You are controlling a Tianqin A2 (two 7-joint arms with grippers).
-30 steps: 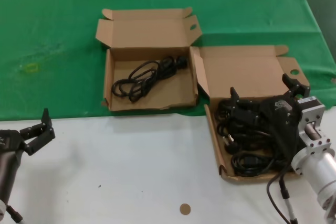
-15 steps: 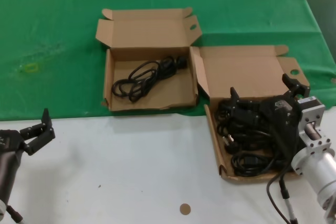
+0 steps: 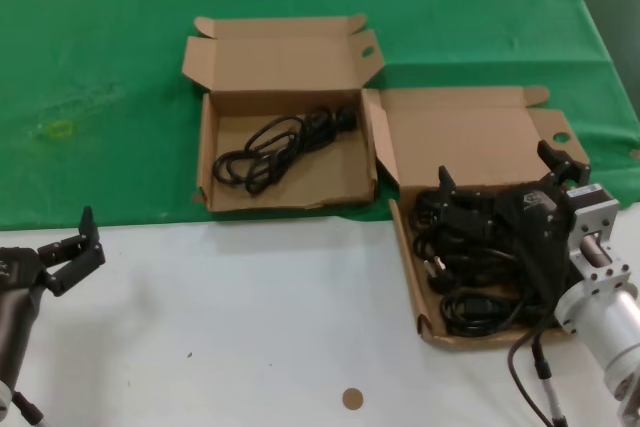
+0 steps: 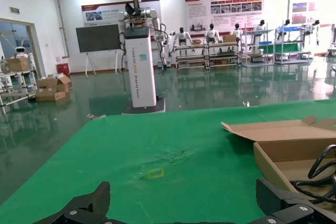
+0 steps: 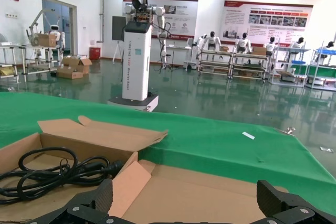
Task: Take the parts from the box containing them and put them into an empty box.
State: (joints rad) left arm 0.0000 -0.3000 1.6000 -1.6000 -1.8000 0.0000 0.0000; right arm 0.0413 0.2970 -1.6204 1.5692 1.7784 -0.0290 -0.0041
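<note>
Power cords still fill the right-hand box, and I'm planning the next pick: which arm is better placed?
Right. The right gripper hangs open over the cords in the full box; the left gripper sits far off near the table's edge.

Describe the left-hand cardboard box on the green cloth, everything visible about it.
The left box is a shallow brown cardboard mailer lying open on the green cloth. Its hinged lid stands back with side flaps, the right flap pierced by a round hole. One black power cord, loosely coiled, lies on its floor, the rest of which is bare. Its right wall sits close against the second box's flap. No tool touches it.
</note>
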